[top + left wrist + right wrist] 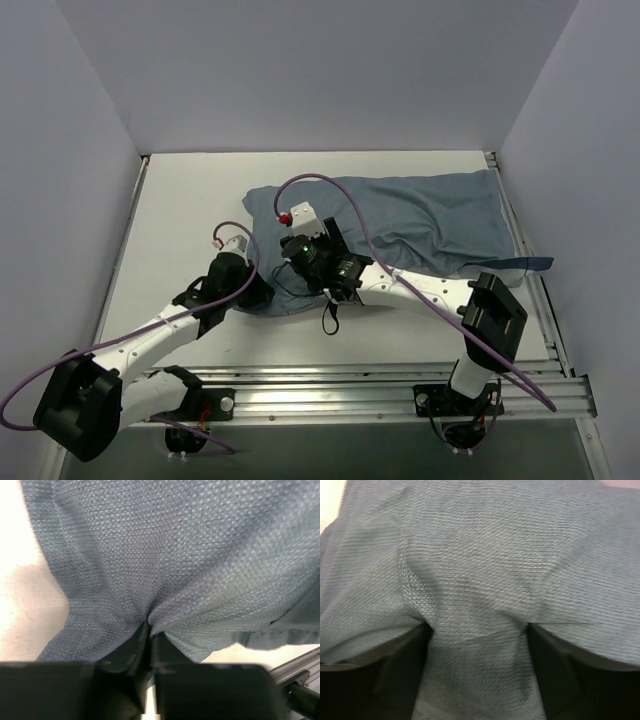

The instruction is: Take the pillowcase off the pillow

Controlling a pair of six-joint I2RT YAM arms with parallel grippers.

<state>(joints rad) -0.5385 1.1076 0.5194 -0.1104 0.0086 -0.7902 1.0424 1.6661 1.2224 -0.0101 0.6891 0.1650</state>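
Blue-grey pillowcase (420,225) lying on white desk (180,220), left tool (149,632) pinching its fold, right tool (477,635) spread wide against cloth

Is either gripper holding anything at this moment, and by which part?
The left gripper pinches a fold of the blue-grey woven cloth pillowcase at its edge nearest the arms. The right gripper straddles the cloth, open.

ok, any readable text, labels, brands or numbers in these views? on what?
None readable in any view.
pillowcase: plain weave, no print or tag showing.
left arm, right arm: no legible markings.
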